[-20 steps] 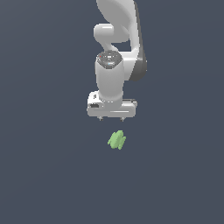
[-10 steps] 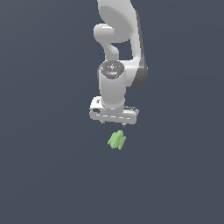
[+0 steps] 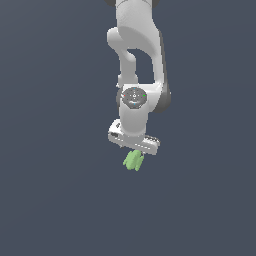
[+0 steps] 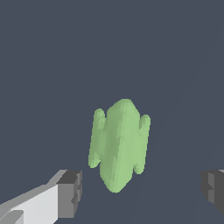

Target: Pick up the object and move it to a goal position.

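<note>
Gripper (image 3: 134, 150): 1 white Panda hand, pointing down, jaws spread wide and holding nothing; both dark pads (image 4: 72, 192) stand clear of the object in the wrist view.

Object (image 4: 118, 144): 1 light-green ridged block lying on the dark floor (image 3: 55, 200), directly below the gripper and between its 2 fingers. Its long axis appears to run across the line joining the pads, so the narrow width faces the jaws.

Hidden or unclear: in the exterior view the gripper just reaches the object's top edge; remaining gap to the floor cannot be judged; no goal marker is visible.
</note>
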You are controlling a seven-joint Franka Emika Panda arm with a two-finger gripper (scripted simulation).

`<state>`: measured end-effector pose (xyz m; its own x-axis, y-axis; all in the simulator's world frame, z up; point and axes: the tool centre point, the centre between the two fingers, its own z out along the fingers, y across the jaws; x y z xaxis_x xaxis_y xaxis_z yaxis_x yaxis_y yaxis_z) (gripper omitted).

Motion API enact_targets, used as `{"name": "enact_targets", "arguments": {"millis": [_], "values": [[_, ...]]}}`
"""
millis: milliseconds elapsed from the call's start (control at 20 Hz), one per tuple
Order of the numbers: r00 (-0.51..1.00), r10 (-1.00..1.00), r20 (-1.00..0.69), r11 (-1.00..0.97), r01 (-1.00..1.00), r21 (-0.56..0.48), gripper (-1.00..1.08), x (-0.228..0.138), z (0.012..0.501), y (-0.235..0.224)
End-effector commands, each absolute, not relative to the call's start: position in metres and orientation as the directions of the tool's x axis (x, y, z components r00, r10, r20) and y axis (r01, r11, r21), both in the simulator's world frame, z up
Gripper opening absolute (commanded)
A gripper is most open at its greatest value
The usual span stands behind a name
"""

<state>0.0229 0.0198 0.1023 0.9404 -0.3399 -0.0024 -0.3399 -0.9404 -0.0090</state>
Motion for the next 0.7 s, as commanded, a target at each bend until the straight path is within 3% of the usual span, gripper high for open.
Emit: {"name": "enact_targets", "arguments": {"millis": [0, 650], "values": [[0.925, -0.38, -0.002, -0.925, -0.38, -0.006, 1.0, 0.026, 0.093, 0.023], [0.891, -0.455, -0.001, -0.891, -0.455, 0.0, 1.0, 0.03, 0.073, 0.028]]}}
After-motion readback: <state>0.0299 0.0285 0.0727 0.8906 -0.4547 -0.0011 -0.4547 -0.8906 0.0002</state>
